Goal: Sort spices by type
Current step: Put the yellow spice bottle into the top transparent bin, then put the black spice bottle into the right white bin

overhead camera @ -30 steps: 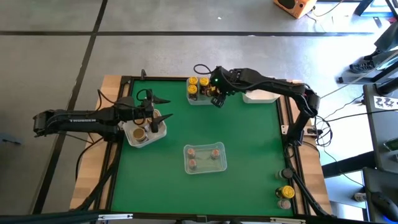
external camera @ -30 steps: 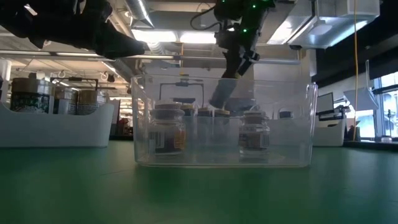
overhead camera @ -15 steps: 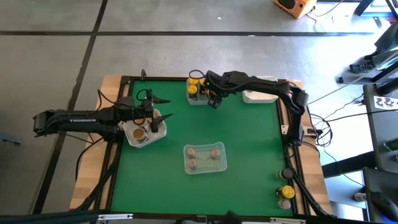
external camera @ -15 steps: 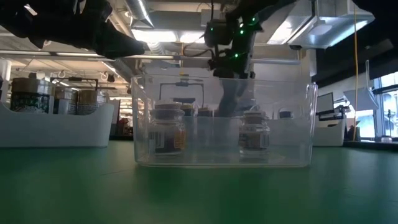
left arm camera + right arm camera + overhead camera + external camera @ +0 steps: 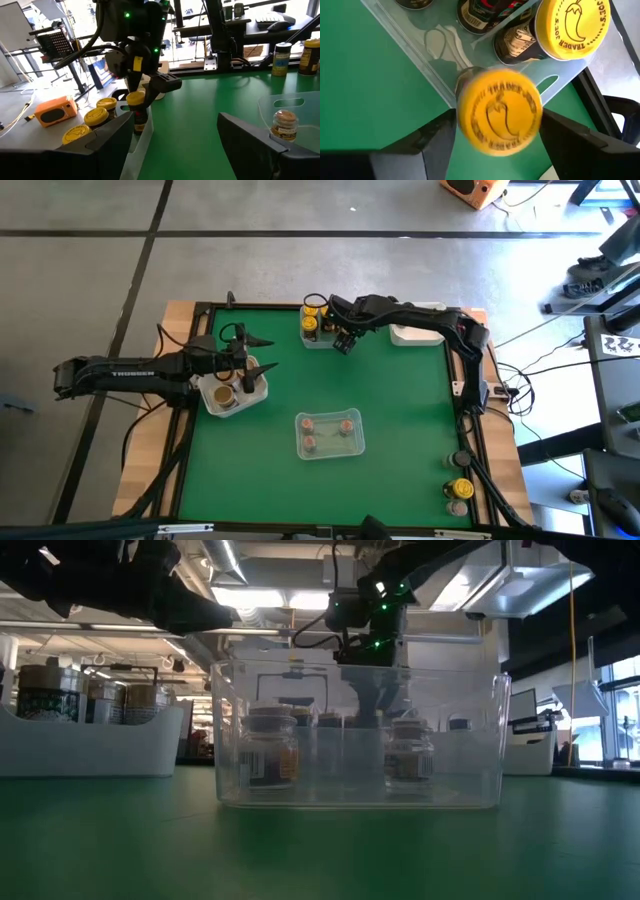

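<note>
My right gripper (image 5: pixel 345 340) is letting go of a yellow-lidded spice jar (image 5: pixel 499 116) at the near right corner of a clear tub (image 5: pixel 320 340) by the table's far edge. Other yellow-lidded jars (image 5: pixel 312 312) stand in that tub. The left wrist view shows that jar (image 5: pixel 136 100) below the right gripper's dark fingers. My left gripper (image 5: pixel 262 356) hovers open over a white tub (image 5: pixel 215 402) at the table's left, which holds a tan-lidded jar (image 5: pixel 224 393). A clear tub (image 5: pixel 350 445) at mid-table holds three pinkish-brown-lidded jars (image 5: pixel 308 423). My right gripper is opening its two fingers around the jar's yellow lid (image 5: pixel 465 117), coming from above and pointing down. The jar is being let go upright below the fingers in the tub's corner; I cannot tell whether its base rests on anything.
A white tub (image 5: pixel 420 335) sits by the far right edge. Yellow-lidded and dark-lidded jars (image 5: pixel 460 490) stand on the mat at the near right corner. In the low view the mid-table tub (image 5: pixel 355 795) fills the foreground. Green mat (image 5: pixel 400 400) shows between the tubs.
My right arm has come down, lowering the yellow-lidded jar into the far tub's corner, and its wrist has turned slightly. The left arm has kept still.
</note>
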`<state>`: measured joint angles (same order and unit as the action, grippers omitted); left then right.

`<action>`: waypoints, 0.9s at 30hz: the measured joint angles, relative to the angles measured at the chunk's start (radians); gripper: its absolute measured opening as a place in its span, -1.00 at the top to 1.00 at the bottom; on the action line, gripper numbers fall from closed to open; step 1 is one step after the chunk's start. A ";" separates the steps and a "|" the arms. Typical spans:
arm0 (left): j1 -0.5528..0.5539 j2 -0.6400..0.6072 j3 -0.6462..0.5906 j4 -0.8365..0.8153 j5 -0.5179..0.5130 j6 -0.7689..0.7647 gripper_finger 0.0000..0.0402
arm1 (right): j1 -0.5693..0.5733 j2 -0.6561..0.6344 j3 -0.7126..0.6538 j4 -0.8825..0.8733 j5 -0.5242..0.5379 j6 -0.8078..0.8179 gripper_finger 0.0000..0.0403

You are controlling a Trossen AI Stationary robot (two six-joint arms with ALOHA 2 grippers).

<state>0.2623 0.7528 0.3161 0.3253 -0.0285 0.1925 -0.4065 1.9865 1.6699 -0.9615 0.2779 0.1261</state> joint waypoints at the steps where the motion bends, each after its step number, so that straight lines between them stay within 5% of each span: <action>1: 0.000 0.000 0.000 0.000 0.000 0.000 -0.42 | 0.000 0.000 0.000 0.000 0.000 0.000 -0.38; 16: 0.000 0.000 0.000 -0.005 0.000 -0.002 -0.42 | 0.058 -0.089 0.000 -0.069 0.097 0.004 -0.77; 27: 0.000 0.000 0.000 -0.007 0.000 -0.002 -0.42 | 0.273 -0.200 0.001 -0.380 0.046 0.267 -0.75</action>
<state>0.2625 0.7527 0.3161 0.3183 -0.0284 0.1904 -0.1336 1.7860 1.6711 -1.3419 0.3240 0.3935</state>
